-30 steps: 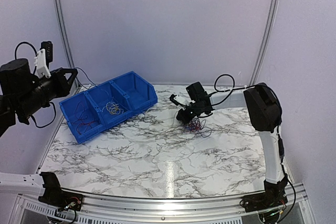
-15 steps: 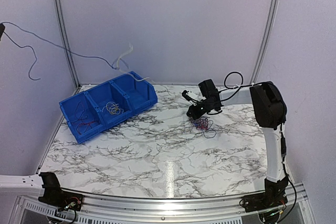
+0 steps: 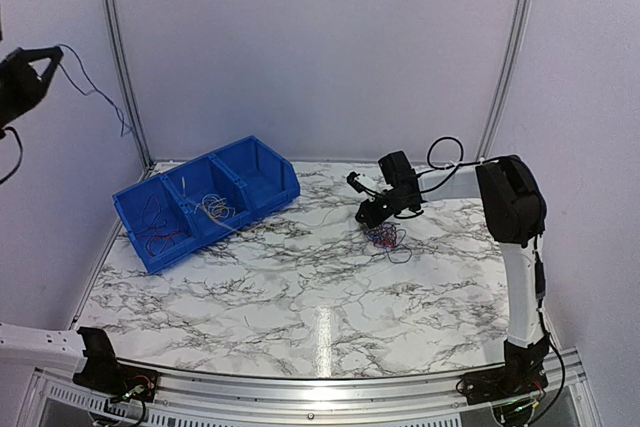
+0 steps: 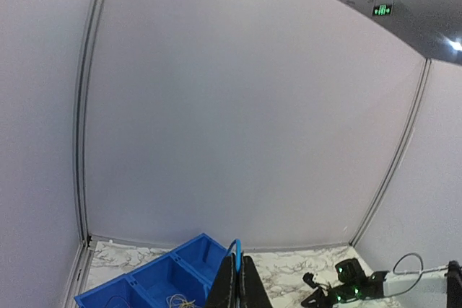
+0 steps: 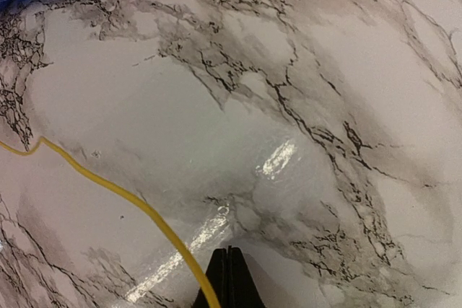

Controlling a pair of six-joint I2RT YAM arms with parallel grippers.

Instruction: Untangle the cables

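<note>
- Left gripper point(image 3: 45, 55) is hanging high at far left, jaws pressed together, pinching a thin blue cable point(image 3: 93, 87).
- Right gripper point(image 5: 228, 268) is shut beside a yellow cable point(image 5: 108, 189) over the marble table point(image 5: 325, 106).
- Tangled bundle point(image 3: 386, 238) is lying beneath it, well apart from the blue bin point(image 3: 262, 162).

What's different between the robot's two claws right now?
Height: the left claw hangs high above the table, while the right claw sits low, just over it, beside the tangle of wires.
Wire: a blue wire is pinched in the left claw; a yellow wire runs across the table to the right claw's tips, though a grip there isn't clear.
Shared: both claws are shut.
</note>
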